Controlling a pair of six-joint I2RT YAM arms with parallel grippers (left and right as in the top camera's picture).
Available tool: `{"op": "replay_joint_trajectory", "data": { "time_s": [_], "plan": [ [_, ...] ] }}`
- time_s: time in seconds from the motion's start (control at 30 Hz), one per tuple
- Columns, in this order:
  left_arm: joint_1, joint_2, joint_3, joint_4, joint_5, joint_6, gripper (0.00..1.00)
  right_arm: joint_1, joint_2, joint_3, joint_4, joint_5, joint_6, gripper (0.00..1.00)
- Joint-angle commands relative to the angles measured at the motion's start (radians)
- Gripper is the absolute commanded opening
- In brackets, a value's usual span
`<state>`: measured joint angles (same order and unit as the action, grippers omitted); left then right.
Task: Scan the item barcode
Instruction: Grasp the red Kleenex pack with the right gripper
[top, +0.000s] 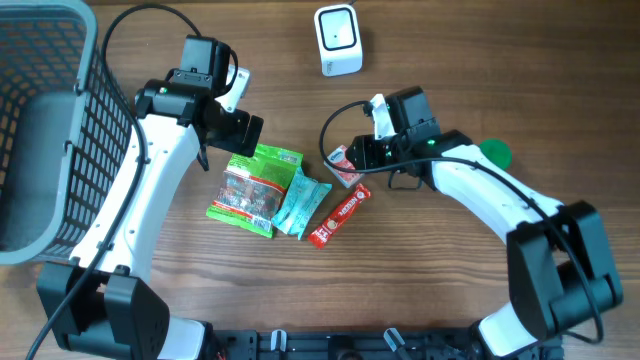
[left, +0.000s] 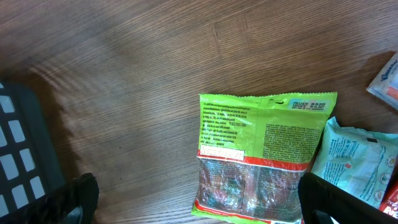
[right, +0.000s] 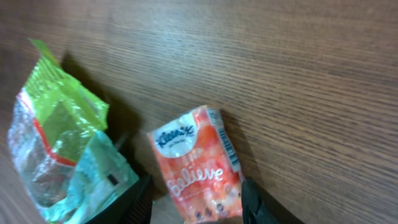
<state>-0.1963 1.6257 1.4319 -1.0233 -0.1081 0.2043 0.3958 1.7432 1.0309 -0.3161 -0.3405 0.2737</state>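
Four pkts (top: 255, 185) on table (top: 480, 60), outside grey basket (top: 100, 130) at left

Brown wood-grain table (top: 500, 60); soft light, perhaps from overhead.

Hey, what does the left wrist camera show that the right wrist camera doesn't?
Only the left wrist view: a corner of the dark basket at the left edge, and the printed back panel of the green snack bag lying flat.

Only the right wrist view: most of the orange tissue pack face up, barcode strip along one side, lying between the right fingers.

Both: the green snack bag, the teal packet against it, and the wooden table.
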Motion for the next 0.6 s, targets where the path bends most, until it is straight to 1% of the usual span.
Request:
{"op": "replay_joint_trajectory", "data": {
  "time_s": [0.0, 0.07, 0.1, 0.2, 0.43, 0.57],
  "plan": [
    [-0.002, -0.004, 0.01, 0.003, -0.009, 0.008, 1.0, 0.007, 0.048, -0.011, 0.01, -0.019, -0.019, 0.46],
    [-0.002, -0.004, 0.01, 0.003, -0.009, 0.008, 1.0, 0.007, 0.055, -0.011, 0.009, -0.02, -0.031, 0.45],
    [-0.002, -0.004, 0.01, 0.003, -0.009, 0.008, 1.0, 0.009, 0.055, -0.011, 0.007, -0.025, -0.031, 0.39],
    [-0.002, -0.004, 0.01, 0.003, -0.01, 0.008, 1.0, 0.048, 0.055, -0.011, -0.004, -0.027, -0.04, 0.36],
    [-0.002, -0.004, 0.01, 0.003, -0.01, 0.008, 1.0, 0.242, 0.054, 0.005, 0.017, 0.267, -0.061, 0.38],
    [-0.002, -0.004, 0.01, 0.003, -0.009, 0.008, 1.0, 0.291, 0.054, 0.022, 0.016, 0.418, -0.066, 0.38]
  ]
}}
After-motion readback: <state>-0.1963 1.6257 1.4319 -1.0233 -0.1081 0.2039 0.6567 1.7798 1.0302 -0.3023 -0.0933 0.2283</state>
